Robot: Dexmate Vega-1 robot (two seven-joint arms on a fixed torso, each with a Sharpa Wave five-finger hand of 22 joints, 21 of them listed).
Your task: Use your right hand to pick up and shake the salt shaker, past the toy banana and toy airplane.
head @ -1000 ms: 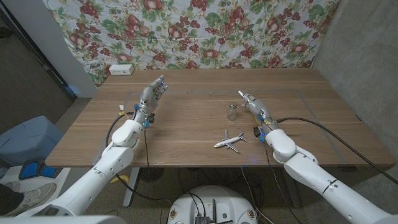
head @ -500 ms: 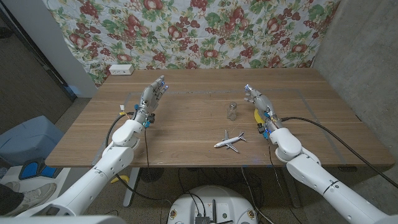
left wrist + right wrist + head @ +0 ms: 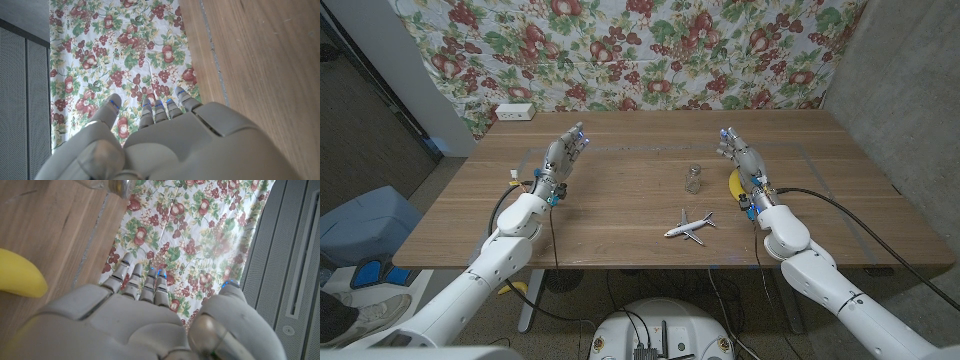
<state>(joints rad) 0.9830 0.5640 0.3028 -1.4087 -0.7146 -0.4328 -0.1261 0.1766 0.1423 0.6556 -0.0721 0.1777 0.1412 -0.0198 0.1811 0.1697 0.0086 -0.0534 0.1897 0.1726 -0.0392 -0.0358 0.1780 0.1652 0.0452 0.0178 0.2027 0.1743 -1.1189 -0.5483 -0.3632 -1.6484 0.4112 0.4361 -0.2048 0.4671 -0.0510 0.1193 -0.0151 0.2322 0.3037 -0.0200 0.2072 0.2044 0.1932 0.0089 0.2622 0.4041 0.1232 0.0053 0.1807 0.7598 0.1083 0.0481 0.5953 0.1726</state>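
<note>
Right now your right hand [image 3: 741,160] hovers empty, fingers together and straight, above the toy banana [image 3: 732,184], so the salt shaker [image 3: 694,179] beside it stands ungrasped.

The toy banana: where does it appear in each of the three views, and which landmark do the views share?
Head view: toy banana lies right of centre, partly hidden by the right hand.
Left wrist view: not in it.
Right wrist view: toy banana at the left edge.
Shared landmark: floral cloth.
</note>
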